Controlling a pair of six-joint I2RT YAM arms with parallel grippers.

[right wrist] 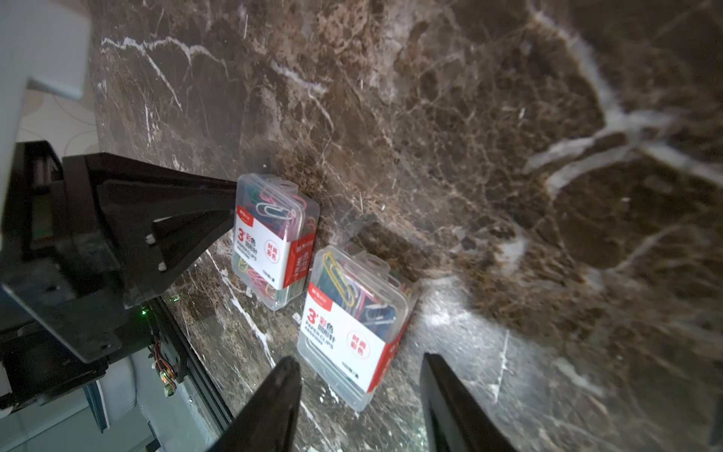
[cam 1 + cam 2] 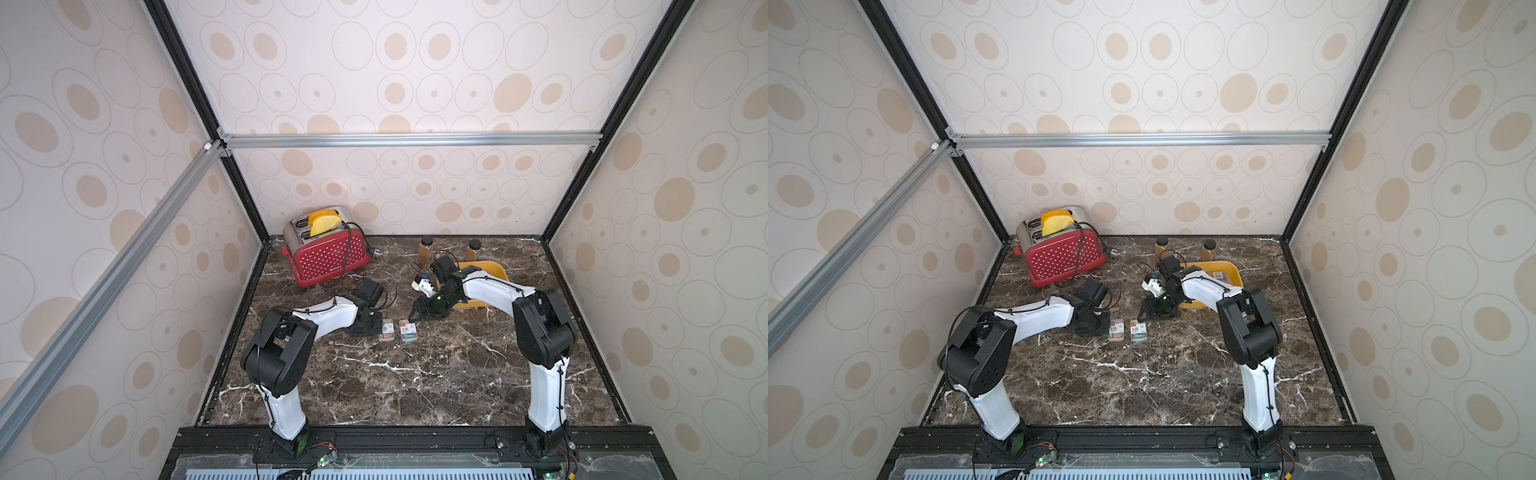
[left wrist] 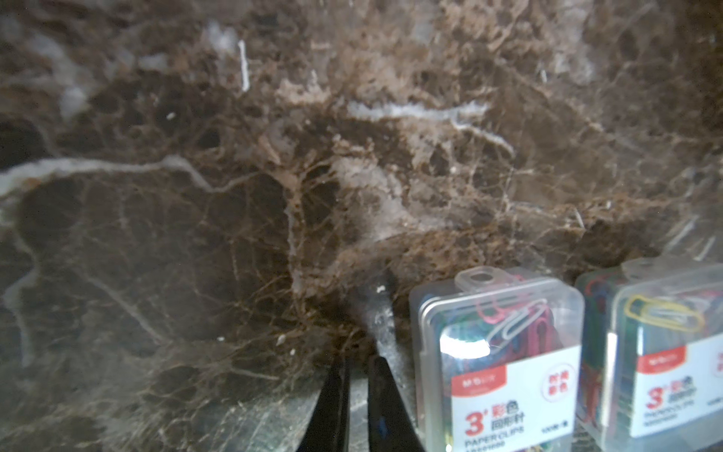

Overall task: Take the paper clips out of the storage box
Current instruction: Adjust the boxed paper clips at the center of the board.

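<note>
**While two clip cases lie out on the counter, the yellow box sits under the right arm**

Where both top views look down on the counter [image 2: 415, 374], the storage box [image 2: 496, 270] lies flat at the far right, and the right arm [image 2: 490, 291] crosses over most of it. In a top view one boxed clip case [image 2: 1218, 274] shows inside near the far wall; what else the box holds is hidden. Two brown bottles [image 2: 426, 248] stand just behind the box. A red dotted toaster [image 2: 328, 259] with yellow slices [image 2: 322, 222] in its slots stands at the far left. Out of the box, mid-counter, the left clip case [image 2: 386, 329] and the right clip case [image 2: 408, 330] lie flat side by side with a narrow gap between them. The left jaws sit low just beside the left clip case. The right jaws hang near the right clip case, on the side toward the box.

From the left wrist, the left jaws are clenched on nothing, tips low over the counter. Just beside them is the left clip case [image 3: 497, 352], packed with multicoloured clips under a white-and-red label. The right clip case [image 3: 657, 352] lies just past it.

From the right wrist, the right jaws stand released, spread wider than the right clip case [image 1: 356, 325], whose near end shows between the tips without being gripped. Beyond it, the tips of the left jaws meet the edge of the left clip case [image 1: 274, 238].
</note>
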